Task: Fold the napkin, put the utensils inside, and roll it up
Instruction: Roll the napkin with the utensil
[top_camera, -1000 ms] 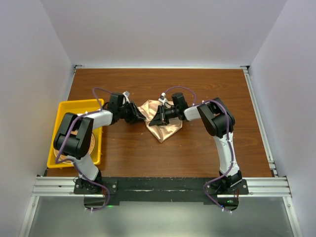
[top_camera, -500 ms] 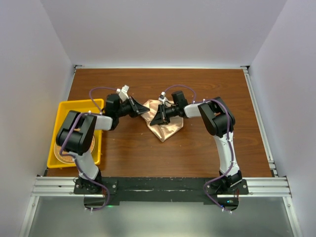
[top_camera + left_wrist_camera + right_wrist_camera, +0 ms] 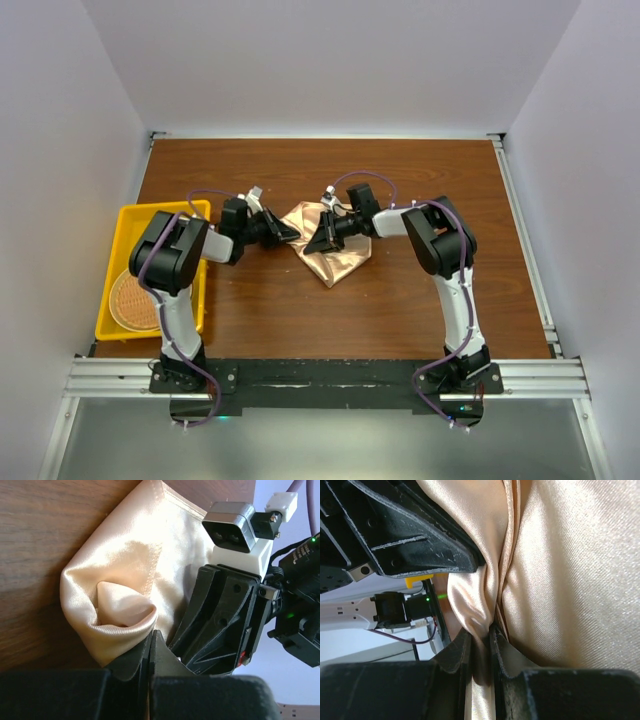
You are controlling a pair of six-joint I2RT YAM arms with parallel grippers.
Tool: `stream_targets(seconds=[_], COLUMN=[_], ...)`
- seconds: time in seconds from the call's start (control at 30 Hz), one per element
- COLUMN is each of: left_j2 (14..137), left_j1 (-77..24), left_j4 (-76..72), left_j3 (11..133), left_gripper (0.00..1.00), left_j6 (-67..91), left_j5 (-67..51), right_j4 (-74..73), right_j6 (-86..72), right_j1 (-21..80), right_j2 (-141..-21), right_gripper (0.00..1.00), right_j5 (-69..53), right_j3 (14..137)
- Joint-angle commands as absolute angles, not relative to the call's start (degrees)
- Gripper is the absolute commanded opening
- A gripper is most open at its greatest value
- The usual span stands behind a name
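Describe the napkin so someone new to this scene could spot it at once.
On the brown wooden table, look at the middle, between the left gripper and the right gripper. The napkin is the crumpled peach-orange cloth both touch. It is the only soft, shiny thing; the round wicker mat sits apart in the yellow bin.

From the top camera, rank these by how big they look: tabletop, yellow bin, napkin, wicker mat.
Largest to smallest:
1. tabletop
2. yellow bin
3. napkin and wicker mat: not ranked. The napkin is bunched up and the mat is partly hidden in the bin, so they look about alike.
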State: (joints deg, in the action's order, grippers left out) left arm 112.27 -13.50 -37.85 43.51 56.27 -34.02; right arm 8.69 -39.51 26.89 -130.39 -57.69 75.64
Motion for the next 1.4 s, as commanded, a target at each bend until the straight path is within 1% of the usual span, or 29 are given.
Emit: stream_targets(seconds=[0.0,0.1,0.13,0.2,0.23,0.27,0.33,0.37,0.43,0.47,0.53,0.57,0.6,0.63,0.67,0.7,0.73,0.87,1.0,1.13,1.23,1.27,1.3,1.37], left_j2=[114.3,115.0,115.7,116.2,116.6,116.9,117.4,117.5,117.6,117.6,117.8,117.7,117.7,117.5,117.4,117.6,117.7,118.3,118.9,119.3,119.6,119.8,120.2,120.7], left_j1=[-12.1,-12.0,-12.0,-12.0,-12.0,-11.9,-11.8,-11.8,-11.8,-11.8,-11.8,-11.8,-11.8,-11.8,-11.8,-11.8,-11.8,-11.8,-11.8,-11.7,-11.4,-11.3,-11.3,-11.0], left_j4=[-30.3,-31.6,-31.3,-30.2,-30.0,-29.8,-28.9,-28.5,-26.8,-26.5,-25.0,-24.4,-23.5,-23.1,-22.6,-21.2,-20.6,-17.7,-15.3,-13.9,-12.8,-12.6,-12.0,-11.5], left_j3=[42.8,41.6,41.7,42.2,42.7,43.0,43.9,44.1,44.9,45.1,45.7,45.8,45.9,46.1,46.2,46.4,47.0,48.3,49.6,50.7,51.6,51.9,52.1,52.9], left_gripper=[0.0,0.0,0.0,0.0,0.0,0.0,0.0,0.0,0.0,0.0,0.0,0.0,0.0,0.0,0.0,0.0,0.0,0.0,0.0,0.0,0.0,0.0,0.0,0.0], left_j6=[51.0,51.0,50.6,49.6,49.0,48.9,48.5,48.3,47.9,47.9,47.9,47.9,47.9,47.9,47.9,47.7,47.5,46.9,46.4,45.5,44.7,44.5,44.2,43.6], left_j5=[-29.2,-28.7,-28.4,-28.1,-28.2,-28.4,-28.8,-28.8,-28.8,-29.0,-29.3,-29.4,-29.4,-29.4,-29.4,-29.4,-29.4,-29.4,-29.5,-30.1,-30.5,-30.7,-30.8,-31.3], right_j4=[0.2,-3.9,-5.3,-10.5,-12.6,-15.1,-22.6,-25.2,-31.3,-32.8,-34.8,-35.3,-36.6,-37.0,-37.2,-36.8,-36.6,-34.9,-35.1,-35.3,-34.2,-33.7,-33.4,-32.0], right_j6=[-37.5,-35.7,-34.1,-31.9,-28.8,-26.9,-21.2,-19.3,-14.3,-12.9,-9.6,-8.4,-7.0,-4.7,-3.7,-3.1,-1.6,1.3,2.6,2.3,2.0,1.8,1.6,1.5], right_j1=[26.2,26.3,26.2,26.4,26.5,26.7,26.9,27.2,27.4,28.0,29.1,31.0,32.3,33.7,36.8,38.3,39.8,47.1,50.0,50.2,50.1,50.1,50.0,49.7], right_j2=[-128.9,-127.8,-127.5,-126.7,-126.3,-125.9,-124.5,-123.8,-121.5,-120.3,-116.5,-115.2,-114.0,-112.9,-110.9,-109.9,-109.3,-108.5,-110.6,-112.1,-111.4,-111.3,-110.9,-109.6], right_gripper=[0.14,0.2,0.26,0.33,0.4,0.44,0.51,0.57,0.64,0.71,0.76,0.81,0.82,0.83,0.84,0.85,0.85,0.84,0.83,0.78,0.7,0.59,0.54,0.5], right_j5=[-49.0,-47.9,-47.6,-46.5,-45.8,-44.0,-42.1,-40.6,-35.7,-33.8,-28.8,-26.2,-23.9,-18.4,-15.9,-13.4,-8.1,2.0,7.7,10.7,9.8,9.0,7.0,4.2], right_j3=[75.8,77.8,78.5,81.0,82.1,84.2,86.4,88.2,89.3,89.6,88.9,88.3,88.1,87.7,86.7,85.9,85.3,82.5,82.9,82.3,80.7,79.8,79.5,77.6])
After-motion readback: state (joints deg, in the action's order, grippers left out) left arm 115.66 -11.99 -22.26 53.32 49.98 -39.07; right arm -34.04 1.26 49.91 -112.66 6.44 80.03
